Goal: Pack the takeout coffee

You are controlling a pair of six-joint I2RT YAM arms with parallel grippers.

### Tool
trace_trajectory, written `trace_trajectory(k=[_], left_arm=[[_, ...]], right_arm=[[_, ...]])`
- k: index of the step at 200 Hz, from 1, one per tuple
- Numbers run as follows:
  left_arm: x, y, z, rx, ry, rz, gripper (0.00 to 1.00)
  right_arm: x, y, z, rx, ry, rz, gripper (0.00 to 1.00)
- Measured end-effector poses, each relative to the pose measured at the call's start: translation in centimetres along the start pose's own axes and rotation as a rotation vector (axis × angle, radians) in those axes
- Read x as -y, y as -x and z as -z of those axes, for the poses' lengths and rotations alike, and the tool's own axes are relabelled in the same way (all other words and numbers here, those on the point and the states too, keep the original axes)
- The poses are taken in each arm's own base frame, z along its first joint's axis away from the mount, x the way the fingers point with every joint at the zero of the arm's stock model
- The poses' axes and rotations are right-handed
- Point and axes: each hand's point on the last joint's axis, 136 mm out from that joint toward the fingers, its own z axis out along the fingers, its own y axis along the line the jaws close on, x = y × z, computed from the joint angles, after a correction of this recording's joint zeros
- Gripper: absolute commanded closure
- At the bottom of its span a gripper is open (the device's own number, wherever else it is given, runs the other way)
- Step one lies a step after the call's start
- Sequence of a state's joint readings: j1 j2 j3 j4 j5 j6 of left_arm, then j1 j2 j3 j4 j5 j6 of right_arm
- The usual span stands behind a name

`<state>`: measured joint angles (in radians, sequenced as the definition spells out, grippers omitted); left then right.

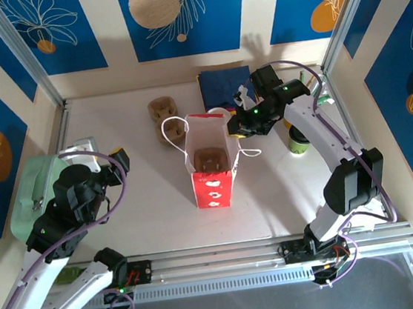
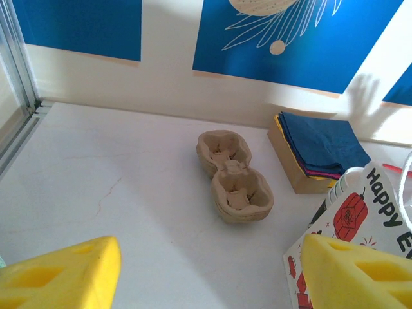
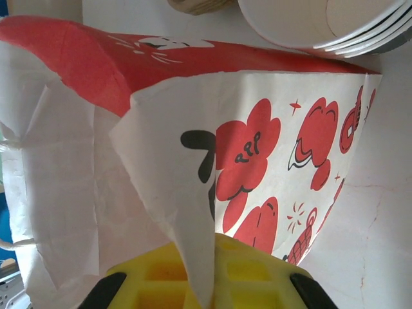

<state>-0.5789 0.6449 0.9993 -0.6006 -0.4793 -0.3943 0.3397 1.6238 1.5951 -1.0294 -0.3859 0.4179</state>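
A red-and-white paper bag (image 1: 211,180) stands open at mid-table, with what looks like a pulp cup carrier (image 1: 208,159) already seated inside. The right gripper (image 1: 241,127) is pinched tight on the bag's right rim, holding the mouth wide. The left gripper (image 2: 209,264), at the left, hangs with its fingers spread and empty. The takeout coffee (image 1: 298,142) stands on the table to the right, beside the right arm, not yet packed. Lifting it and lowering it into the bag remain.
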Motion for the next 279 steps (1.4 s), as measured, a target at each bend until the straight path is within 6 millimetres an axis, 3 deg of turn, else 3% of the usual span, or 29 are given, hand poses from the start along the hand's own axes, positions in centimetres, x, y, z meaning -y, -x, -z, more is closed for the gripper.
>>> trace_trajectory(k=[95, 136, 151, 172, 189, 221, 260, 279], left_arm=[[0.0, 0.0, 0.0, 0.0, 0.0, -0.003, 0.26], [0.0, 0.0, 0.0, 0.0, 0.0, -0.004, 0.26], [0.0, 0.0, 0.0, 0.0, 0.0, -0.004, 0.26], [0.0, 0.0, 0.0, 0.001, 0.0, -0.009, 0.26], [0.0, 0.0, 0.1, 0.002, 0.0, -0.01, 0.26], [0.0, 0.0, 0.1, 0.002, 0.0, -0.01, 0.26], [0.0, -0.1, -0.1, -0.002, 0.002, -0.012, 0.24], [0.1, -0.6, -0.7, -0.018, 0.008, -0.023, 0.22]], right_arm=[[-0.1, 1.0, -0.4, -0.021, -0.008, 0.02, 0.88], [-0.2, 1.6, -0.4, -0.021, -0.011, 0.03, 0.71], [-0.3, 1.7, -0.1, -0.012, -0.024, 0.037, 0.66], [-0.3, 2.1, 0.5, 0.007, -0.055, 0.041, 0.51], [-0.2, 2.4, 1.0, 0.03, -0.089, 0.042, 0.47], [-0.6, 1.8, 2.8, 0.085, -0.154, 0.05, 0.42], [-3.8, 1.1, 7.4, 0.228, -0.163, 0.112, 0.31], [-5.2, 1.0, 9.9, 0.305, -0.151, 0.132, 0.15]])
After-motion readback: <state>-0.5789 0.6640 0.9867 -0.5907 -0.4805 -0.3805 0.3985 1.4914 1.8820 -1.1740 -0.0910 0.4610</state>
